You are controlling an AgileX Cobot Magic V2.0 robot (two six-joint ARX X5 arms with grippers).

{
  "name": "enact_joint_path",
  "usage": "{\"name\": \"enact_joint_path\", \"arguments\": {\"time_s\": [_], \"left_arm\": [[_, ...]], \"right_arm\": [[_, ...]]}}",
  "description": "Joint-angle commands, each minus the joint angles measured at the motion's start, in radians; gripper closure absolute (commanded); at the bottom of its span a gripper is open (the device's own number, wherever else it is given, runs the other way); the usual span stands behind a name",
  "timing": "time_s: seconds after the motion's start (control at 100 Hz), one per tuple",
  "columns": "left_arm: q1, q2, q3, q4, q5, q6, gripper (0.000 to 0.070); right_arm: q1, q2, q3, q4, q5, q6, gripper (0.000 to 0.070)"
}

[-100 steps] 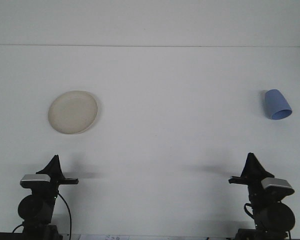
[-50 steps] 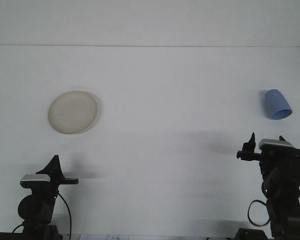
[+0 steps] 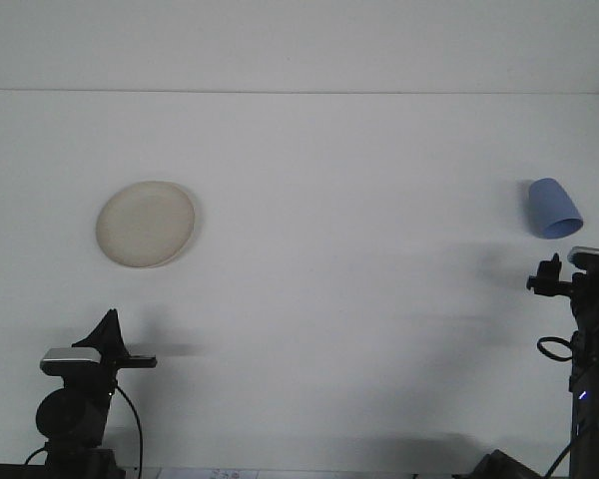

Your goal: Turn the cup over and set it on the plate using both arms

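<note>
Far left, low in the frame: left gripper (image 3: 108,327), dark and pointed, fingers drawn together to a single tip, clenched on nothing, touching nothing. Perched above a black arm with a grey camera block just under it, cable looping down to the right. Faint shadow thrown on the white table (image 3: 339,299) to its right.

Above and a little right of that claw: cream plate (image 3: 146,224), round, lying flat on the table, bare on top, well apart from both arms.

Across the middle: plain white tabletop, with a thin line near the top marking the far edge against the wall.

Far right, upper half: blue cup (image 3: 553,209), resting on the table tilted, wider mouth end toward the lower right, narrower base up and to the left. Well apart from the plate, on the opposite side of the table.

Just below the cup, at the frame's right edge: right gripper (image 3: 549,273), raised, partly cut off by the frame. Near the cup but not touching it. That claw is wide open, though little of it shows.
</note>
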Motion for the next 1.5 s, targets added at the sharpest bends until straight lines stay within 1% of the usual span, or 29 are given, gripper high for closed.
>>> {"name": "enact_joint_path", "arguments": {"time_s": [0.0, 0.16, 0.25, 0.35, 0.44, 0.48, 0.57, 0.68, 0.84, 0.86, 0.89, 0.97, 1.02, 1.07, 1.14, 1.2, 1.31, 1.44, 1.49], "left_arm": [[-0.001, -0.001, -0.019, 0.014, -0.003, -0.002, 0.0685], [-0.001, -0.001, -0.019, 0.014, -0.003, -0.002, 0.0685], [-0.001, -0.001, -0.019, 0.014, -0.003, -0.002, 0.0685], [-0.001, -0.001, -0.019, 0.014, -0.003, -0.002, 0.0685], [-0.001, -0.001, -0.019, 0.014, -0.003, -0.002, 0.0685], [-0.001, -0.001, -0.019, 0.014, -0.003, -0.002, 0.0685], [-0.001, -0.001, -0.019, 0.014, -0.003, -0.002, 0.0685], [-0.001, -0.001, -0.019, 0.014, -0.003, -0.002, 0.0685], [-0.001, -0.001, -0.019, 0.014, -0.003, -0.002, 0.0685], [-0.001, -0.001, -0.019, 0.014, -0.003, -0.002, 0.0685], [-0.001, -0.001, -0.019, 0.014, -0.003, -0.002, 0.0685], [-0.001, -0.001, -0.019, 0.013, -0.003, -0.002, 0.0685], [-0.001, -0.001, -0.019, 0.014, -0.003, -0.002, 0.0685], [-0.001, -0.001, -0.019, 0.013, -0.003, -0.002, 0.0685], [-0.001, -0.001, -0.019, 0.014, -0.003, -0.002, 0.0685], [-0.001, -0.001, -0.019, 0.014, -0.003, -0.002, 0.0685], [-0.001, -0.001, -0.019, 0.014, -0.003, -0.002, 0.0685], [-0.001, -0.001, -0.019, 0.014, -0.003, -0.002, 0.0685], [-0.001, -0.001, -0.019, 0.013, -0.003, -0.002, 0.0685]], "right_arm": [[-0.027, 0.066, 0.019, 0.059, -0.029, -0.016, 0.0157], [-0.074, 0.239, 0.071, 0.156, -0.108, -0.031, 0.0164], [-0.082, 0.337, 0.121, 0.197, -0.134, -0.032, 0.017], [-0.082, 0.441, 0.192, 0.23, -0.148, -0.038, 0.0183], [-0.082, 0.531, 0.259, 0.244, -0.19, -0.038, 0.0184], [-0.082, 0.573, 0.287, 0.244, -0.202, -0.039, 0.0196], [-0.082, 0.657, 0.358, 0.245, -0.222, -0.057, 0.0249], [-0.08, 0.752, 0.436, 0.259, -0.251, -0.068, 0.0252], [-0.071, 0.853, 0.513, 0.308, -0.317, -0.067, 0.0258], [-0.07, 0.86, 0.518, 0.311, -0.32, -0.068, 0.0272], [-0.066, 0.871, 0.525, 0.32, -0.322, -0.068, 0.0313], [-0.058, 0.881, 0.527, 0.354, -0.324, -0.068, 0.0459], [-0.055, 0.881, 0.527, 0.371, -0.324, -0.068, 0.0536], [-0.053, 0.881, 0.527, 0.392, -0.325, -0.067, 0.0584], [-0.052, 0.881, 0.527, 0.415, -0.346, -0.066, 0.0623], [-0.052, 0.881, 0.528, 0.42, -0.355, -0.058, 0.0694], [-0.052, 0.88, 0.528, 0.411, -0.354, -0.041, 0.0699], [-0.053, 0.843, 0.528, 0.392, -0.365, 0.061, 0.07], [-0.053, 0.81, 0.528, 0.364, -0.371, 0.087, 0.07]]}}
